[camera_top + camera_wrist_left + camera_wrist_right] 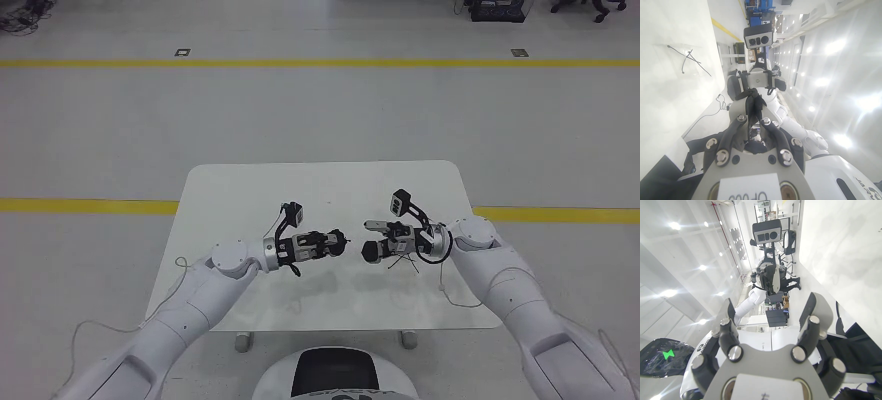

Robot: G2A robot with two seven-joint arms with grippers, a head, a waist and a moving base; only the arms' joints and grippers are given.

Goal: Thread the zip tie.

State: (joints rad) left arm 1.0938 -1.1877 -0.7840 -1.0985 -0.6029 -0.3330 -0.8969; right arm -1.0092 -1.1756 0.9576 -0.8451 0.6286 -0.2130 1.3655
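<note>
Left gripper [338, 239] [753, 99] hangs over mid-worktop [250, 190], fingers closed together; cannot tell whether anything is pinched. Right gripper [370, 241] [768, 308] faces it from 3 o'clock, near but apart, fingers spread wide, holding nothing. Loose black zip ties [404, 264] [690, 57] lie crossed on the worktop, at 4 o'clock of the right gripper

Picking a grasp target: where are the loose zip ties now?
In the top view the zip ties lie crossed on the table, on its right half, close by the open right gripper.
</note>
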